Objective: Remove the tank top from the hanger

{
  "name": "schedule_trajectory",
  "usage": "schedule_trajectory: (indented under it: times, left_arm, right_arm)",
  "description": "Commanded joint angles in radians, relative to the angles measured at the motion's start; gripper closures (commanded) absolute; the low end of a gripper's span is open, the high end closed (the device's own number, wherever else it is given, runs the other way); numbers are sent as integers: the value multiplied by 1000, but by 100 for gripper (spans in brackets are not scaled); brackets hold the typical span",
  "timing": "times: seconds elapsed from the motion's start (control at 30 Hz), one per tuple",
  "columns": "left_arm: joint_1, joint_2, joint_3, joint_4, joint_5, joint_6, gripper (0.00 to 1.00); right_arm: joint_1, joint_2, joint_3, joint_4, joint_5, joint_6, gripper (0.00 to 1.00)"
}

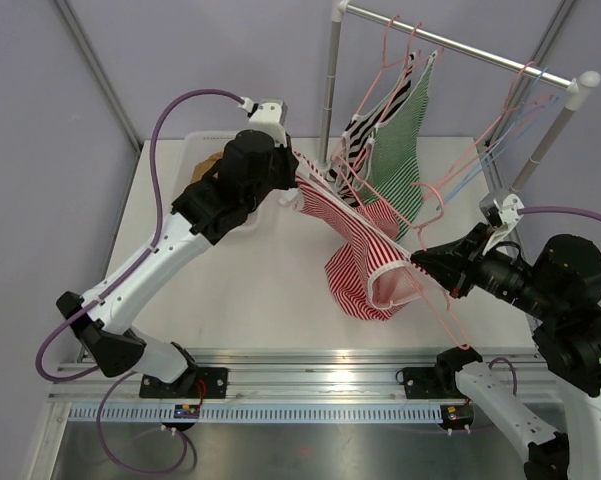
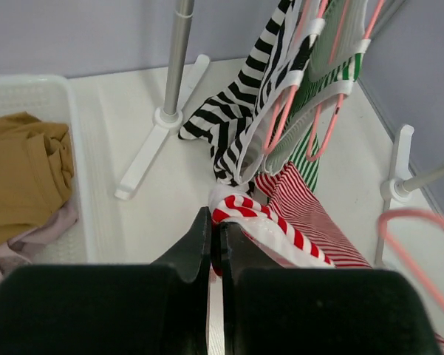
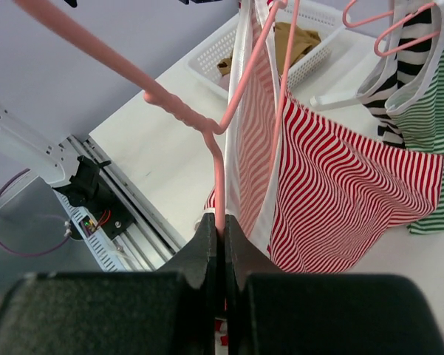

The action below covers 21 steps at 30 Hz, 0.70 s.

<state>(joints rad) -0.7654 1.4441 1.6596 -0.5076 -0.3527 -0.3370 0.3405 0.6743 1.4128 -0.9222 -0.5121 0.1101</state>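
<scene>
A red-and-white striped tank top point(image 1: 355, 245) hangs stretched between my two grippers above the table. My left gripper point(image 1: 296, 176) is shut on its strap, seen in the left wrist view point(image 2: 244, 208) right at the fingertips point(image 2: 216, 222). My right gripper point(image 1: 421, 262) is shut on the pink hanger point(image 1: 450, 310), whose bar enters the jaws in the right wrist view point(image 3: 219, 192). The top point(image 3: 340, 185) still drapes over that hanger, beside the gripper point(image 3: 222, 225).
A clothes rack point(image 1: 460, 45) at the back holds a black-and-white striped top point(image 1: 355, 140), a green striped top point(image 1: 400, 150) and several empty pink and blue hangers point(image 1: 500, 140). A white basket point(image 2: 74, 148) with brown clothes point(image 2: 22, 170) sits at the back left.
</scene>
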Motion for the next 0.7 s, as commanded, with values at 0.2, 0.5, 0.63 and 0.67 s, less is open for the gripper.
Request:
schedule_trajectory:
  times: [0.2, 0.5, 0.63, 0.67]
  left_arm:
    - [77, -171, -204, 272, 566, -39, 100]
    - [-72, -198, -355, 392, 1035, 115, 100]
    - [-78, -234, -458, 403, 864, 98, 100]
    - [-78, -232, -465, 382, 757, 98, 100]
  right_arm:
    - [5, -127, -253, 531, -83, 166, 100]
    - [5, -94, -465, 1193, 93, 373, 100]
    - [6, -76, -474, 1266, 324, 404, 100]
    - [5, -74, -447, 1138, 366, 396, 100]
